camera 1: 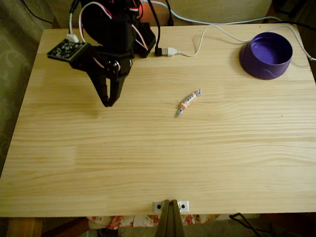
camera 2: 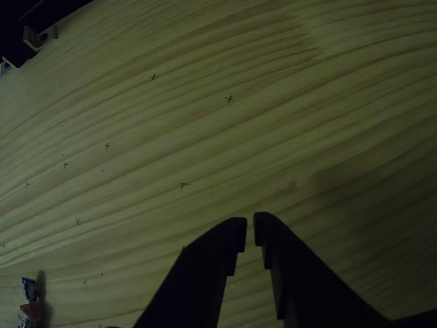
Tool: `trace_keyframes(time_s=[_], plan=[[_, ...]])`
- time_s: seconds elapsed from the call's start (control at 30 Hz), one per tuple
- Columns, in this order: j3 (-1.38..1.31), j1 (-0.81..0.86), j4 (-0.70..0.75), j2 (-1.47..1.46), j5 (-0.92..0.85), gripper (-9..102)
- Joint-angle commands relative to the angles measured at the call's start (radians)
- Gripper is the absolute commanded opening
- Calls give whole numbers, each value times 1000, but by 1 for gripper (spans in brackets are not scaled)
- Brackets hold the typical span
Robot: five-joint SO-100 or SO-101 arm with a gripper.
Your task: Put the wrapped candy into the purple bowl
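One wrapped candy lies loose mid-bench, well left of purple bowl in fixed view. Claw nearly clenched, empty (slim gap between tips), hangs further left of candy, approach not yet begun.

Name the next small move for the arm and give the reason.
Probably swing the pincer rightward in the fixed view toward the wrapped candy and open it. The pincer hangs nearly shut and empty over bare table, well left of the candy, which lies apart from the purple bowl.
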Motion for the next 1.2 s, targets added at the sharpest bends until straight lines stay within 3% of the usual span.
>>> trace_keyframes(time_s=[0.0, 1.17], plan=[[-18, -69, -26, 12, -57, 1], [-18, -100, -26, 12, -83, 1]])
